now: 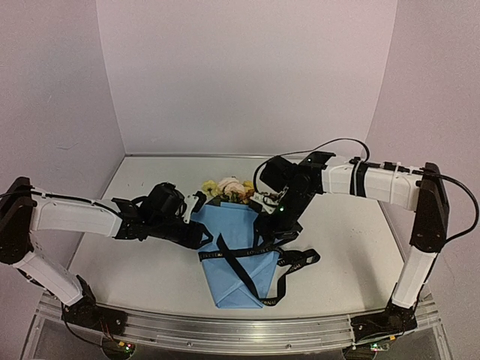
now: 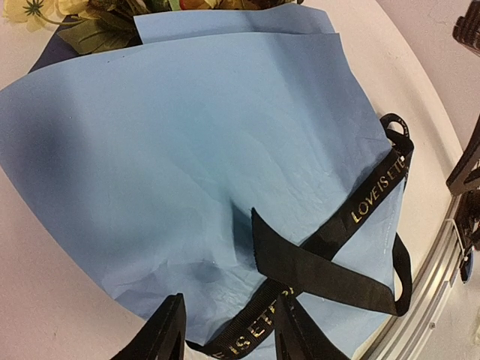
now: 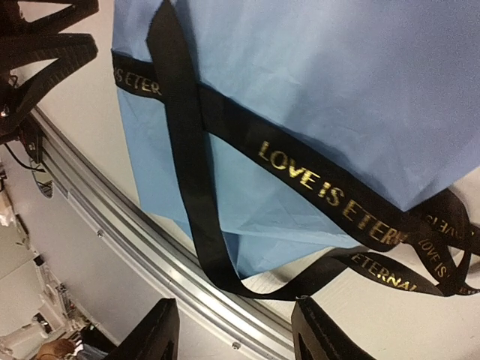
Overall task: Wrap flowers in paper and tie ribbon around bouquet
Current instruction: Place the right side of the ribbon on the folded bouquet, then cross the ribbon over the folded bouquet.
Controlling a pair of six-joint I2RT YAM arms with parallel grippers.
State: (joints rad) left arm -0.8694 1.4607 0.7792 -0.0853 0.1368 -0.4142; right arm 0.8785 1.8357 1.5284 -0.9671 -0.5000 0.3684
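Your left gripper [image 2: 229,319] sat closest to its own lens at the left edge of the paper [image 2: 187,150], jaws spread. The black ribbon [image 2: 322,262] ran through the gap between them where it rounded that edge. It looked loose there rather than pinched, probably because you were lining up for a grab on that end.

Your right gripper [image 3: 234,315] hung over the paper's right side, also spread wide and holding nothing. Below it the lettered band crossed the blue face, and a second length ran slantwise over it.

The paper was folded into a cone, light blue face up, and lay flat on the table [image 1: 337,232] with its point toward the rail [image 3: 187,277]. The flowers [image 1: 229,187] poked out of the cone's wide far end, so the wrapping looked done.

The ribbon circled the cone about midway. One tail ran diagonally down toward the point, and spare loops lay bunched just off the cone's right edge. No knot showed, so I'd judge the bouquet [image 1: 236,247] only half tied. With both claws empty, nothing held tension, and the band could slacken or slide toward the point before you crossed the ends.
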